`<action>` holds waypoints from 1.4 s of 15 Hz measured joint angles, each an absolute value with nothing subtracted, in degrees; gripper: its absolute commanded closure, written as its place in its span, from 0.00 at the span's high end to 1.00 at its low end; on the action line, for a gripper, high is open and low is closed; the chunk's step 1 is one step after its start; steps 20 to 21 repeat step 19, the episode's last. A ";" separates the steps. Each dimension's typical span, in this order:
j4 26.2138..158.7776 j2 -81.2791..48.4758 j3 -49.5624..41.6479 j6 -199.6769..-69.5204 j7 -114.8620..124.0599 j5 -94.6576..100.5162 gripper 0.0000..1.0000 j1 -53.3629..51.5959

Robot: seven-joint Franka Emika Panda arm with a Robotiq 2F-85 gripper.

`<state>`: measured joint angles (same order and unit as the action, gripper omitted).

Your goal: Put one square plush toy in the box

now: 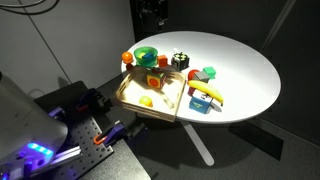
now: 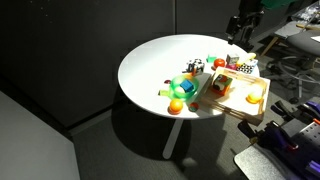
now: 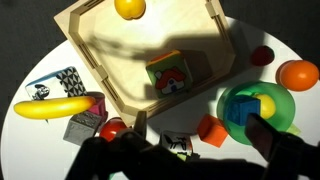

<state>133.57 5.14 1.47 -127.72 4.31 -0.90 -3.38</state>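
The orange square plush toy [image 3: 210, 129] lies on the white table between the green bowl [image 3: 285, 103] and the corner of the tan wooden box [image 3: 100, 50]. The box holds a picture cube [image 3: 170, 75] and a yellow ball [image 3: 130, 8]. My gripper [image 3: 202, 130] is open and empty, with its dark fingers on either side of the orange toy in the wrist view. In both exterior views the gripper [image 1: 152, 12] [image 2: 243, 20] hangs high above the table. The box [image 1: 128, 98] [image 2: 240, 108] sits at the table's edge.
The bowl holds a blue block [image 3: 245, 108] and a yellow piece. An orange ball [image 3: 297, 74] lies beside the bowl. A black-and-white cube [image 3: 178, 146], a red piece [image 3: 112, 128], a banana [image 3: 55, 107] and a patterned block [image 3: 60, 82] lie around the box.
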 measured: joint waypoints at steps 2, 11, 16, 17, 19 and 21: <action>133.57 5.43 1.88 -127.73 4.23 -0.90 1.00 -3.46; 133.59 7.43 3.19 -121.02 5.02 2.97 1.00 -3.48; 133.59 7.75 3.24 -119.04 5.03 2.98 1.00 -3.48; 133.59 7.64 3.24 -119.06 5.03 2.98 1.00 -3.48; 133.59 7.61 3.24 -119.06 5.03 2.98 1.00 -3.48; 133.59 7.61 3.24 -119.06 5.03 2.98 1.00 -3.48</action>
